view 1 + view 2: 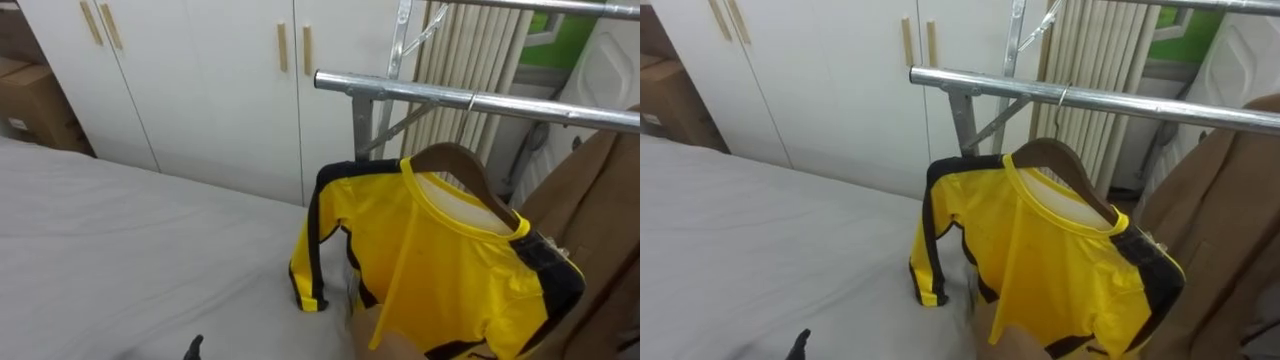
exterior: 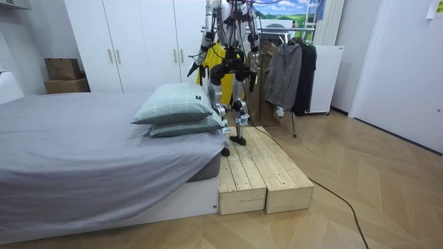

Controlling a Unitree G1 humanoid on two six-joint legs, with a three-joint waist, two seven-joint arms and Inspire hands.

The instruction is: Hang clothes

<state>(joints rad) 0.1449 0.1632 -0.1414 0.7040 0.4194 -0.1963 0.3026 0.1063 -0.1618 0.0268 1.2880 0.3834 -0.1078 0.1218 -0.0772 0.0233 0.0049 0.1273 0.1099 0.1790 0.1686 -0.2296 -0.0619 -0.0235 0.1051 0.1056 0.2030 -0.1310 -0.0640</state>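
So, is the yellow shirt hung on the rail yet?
Hung: the hook of the wooden hanger sits over the metal rail, the yellow shirt draped on it.

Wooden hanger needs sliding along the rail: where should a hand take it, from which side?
I'd grip the wooden hanger at its bare arch below the rail, from the bed side: yellow shirt covers its arms, brown garment crowds its right.

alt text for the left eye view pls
A yellow shirt with black trim hangs on a wooden hanger hooked over a metal rail. A grey bed lies left, white wardrobe behind, a brown garment right.
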